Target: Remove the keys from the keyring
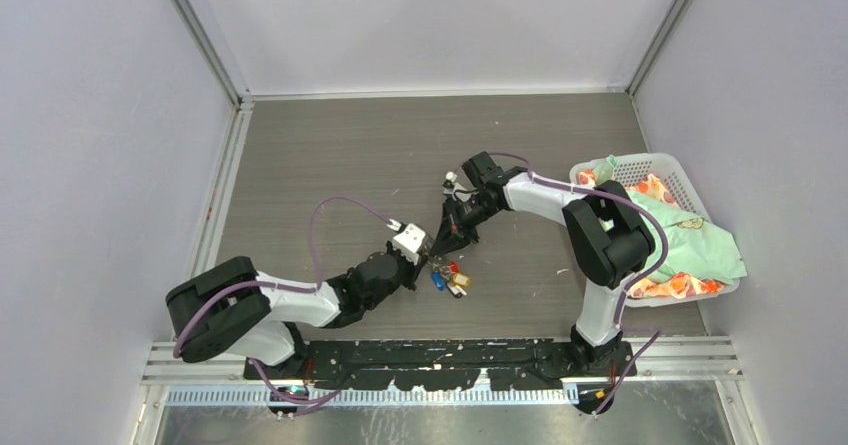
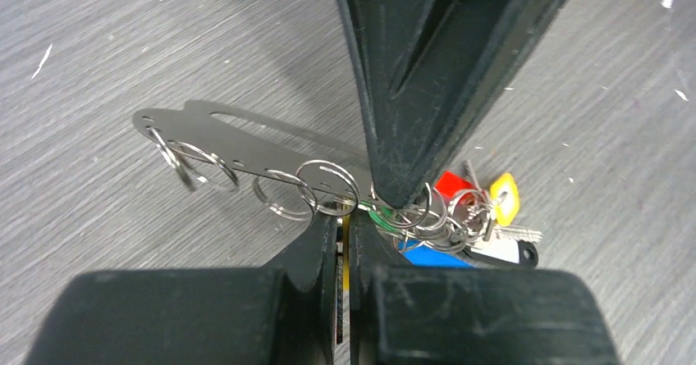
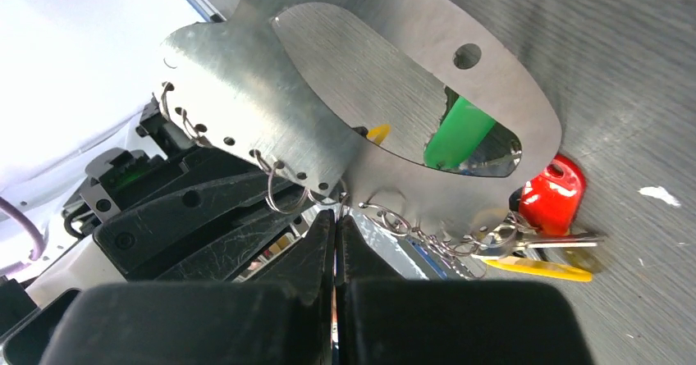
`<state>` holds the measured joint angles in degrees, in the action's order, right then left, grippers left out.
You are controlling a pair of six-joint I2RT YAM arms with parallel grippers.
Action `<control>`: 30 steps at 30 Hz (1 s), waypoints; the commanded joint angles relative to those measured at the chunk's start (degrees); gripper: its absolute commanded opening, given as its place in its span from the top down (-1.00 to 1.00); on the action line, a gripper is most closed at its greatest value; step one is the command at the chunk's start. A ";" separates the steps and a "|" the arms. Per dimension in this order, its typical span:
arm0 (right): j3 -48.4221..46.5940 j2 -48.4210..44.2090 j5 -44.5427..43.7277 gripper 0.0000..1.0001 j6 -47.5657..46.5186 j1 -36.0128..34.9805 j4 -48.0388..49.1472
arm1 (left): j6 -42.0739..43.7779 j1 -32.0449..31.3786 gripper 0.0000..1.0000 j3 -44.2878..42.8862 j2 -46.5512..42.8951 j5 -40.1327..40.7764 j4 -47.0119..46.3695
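The keyring (image 3: 271,94) is a flat silvery plate with an oval cutout, held tilted above the table between both grippers. My right gripper (image 3: 335,216) is shut on its hole-lined edge; in the top view the gripper (image 1: 443,245) comes from the right. My left gripper (image 2: 345,217) is shut just under the plate (image 2: 246,148), with a yellow sliver between its jaws and a split ring at its tips. The keys (image 2: 468,217), with red, yellow, blue and green heads, hang bunched on rings at the plate's end, and show in the top view (image 1: 452,279). Several empty rings (image 2: 205,164) hang along the edge.
A white basket (image 1: 640,159) holding coloured cloths (image 1: 690,240) stands at the right, beside the right arm. Grey walls close in the table on three sides. The right gripper's fingers (image 2: 410,94) fill the top of the left wrist view.
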<state>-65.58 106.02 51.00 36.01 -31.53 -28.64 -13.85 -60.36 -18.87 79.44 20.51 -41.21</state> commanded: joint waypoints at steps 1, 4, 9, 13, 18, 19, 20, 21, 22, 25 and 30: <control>-2.79 -0.15 4.37 0.99 -2.55 -0.87 -2.85 | 6.15 0.42 0.99 1.88 -4.01 -11.97 -11.14; -2.81 0.72 4.28 0.98 -2.76 -0.91 -2.59 | 6.58 0.43 1.00 2.75 -6.19 -17.52 -10.73; -3.05 1.93 4.86 0.98 -3.06 -1.61 -1.57 | 6.42 0.39 0.99 3.73 -8.08 -20.25 -9.11; -3.13 2.07 5.81 0.98 -4.36 -2.78 -2.32 | 6.44 0.33 1.00 3.54 -8.95 -18.13 -6.17; -2.60 1.77 6.79 0.98 -6.69 -4.79 -4.06 | 7.30 0.33 0.99 2.82 -9.73 -15.44 -4.31; -2.43 1.75 6.82 0.98 -7.29 -5.11 -4.58 | 7.26 0.33 1.00 2.56 -10.07 -14.47 -3.51; -2.22 1.55 6.75 0.98 -7.91 -5.36 -5.17 | 6.95 0.35 0.99 1.94 -10.61 -12.84 -1.94; -2.00 1.35 6.62 0.98 -8.35 -5.42 -5.73 | 6.57 0.33 0.99 1.31 -11.03 -10.97 0.51; -1.81 1.12 6.65 0.98 -8.95 -5.41 -6.18 | 6.30 0.33 0.99 0.79 -11.58 -8.36 2.96; -1.42 0.52 6.64 0.98 -9.82 -5.64 -6.78 | 5.48 0.41 0.99 0.31 -12.96 -0.74 8.49; -3.82 2.20 4.34 0.98 -13.60 -7.09 -11.38 | 4.52 0.38 0.99 1.01 -13.83 -4.69 8.76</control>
<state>-66.28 108.01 54.78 26.39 -37.04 -35.51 -7.66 -59.96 -16.47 66.70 15.31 -32.45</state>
